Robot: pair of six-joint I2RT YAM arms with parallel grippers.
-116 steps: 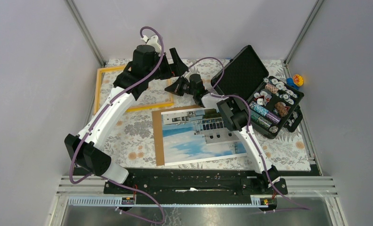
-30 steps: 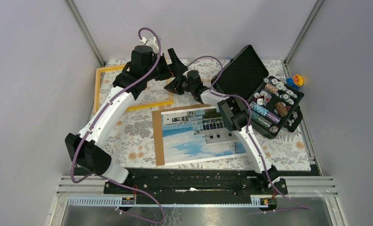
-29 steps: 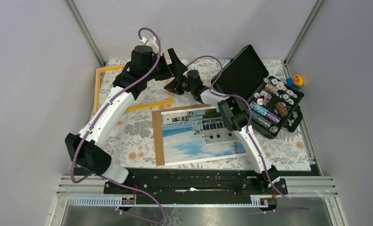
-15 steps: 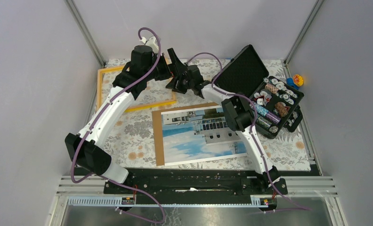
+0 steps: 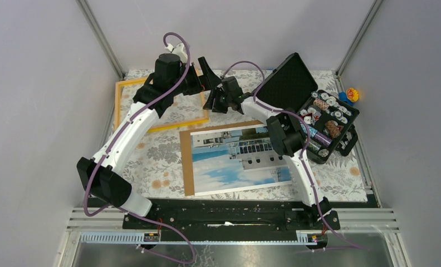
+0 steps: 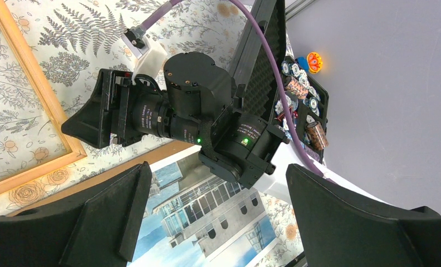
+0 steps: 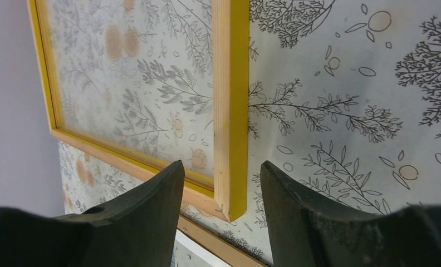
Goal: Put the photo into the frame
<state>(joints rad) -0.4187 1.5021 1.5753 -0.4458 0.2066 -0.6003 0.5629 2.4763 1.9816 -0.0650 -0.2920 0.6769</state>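
Observation:
The frame point(image 5: 118, 108), thin and orange-yellow, lies flat on the floral cloth at the back left. The photo point(image 5: 238, 164), a white building against blue sky, lies in the middle on a brown backing board point(image 5: 186, 164). My right gripper point(image 5: 214, 102) hovers open over the frame's near right corner point(image 7: 232, 208), which shows between its fingers without touching them. My left gripper point(image 5: 209, 77) is held higher, wide open and empty. It looks down on the right wrist, the photo point(image 6: 207, 222) and a frame rail point(image 6: 54, 114).
An open black case point(image 5: 288, 86) holding poker chips point(image 5: 324, 119) stands at the back right, close behind the right arm. A small colourful toy point(image 5: 352, 94) sits in the far right corner. Grey walls close in the cloth on three sides.
The right jaws have widened and its wrist has swung a little to the right. The frame now lies slightly farther right. The left arm has not moved.

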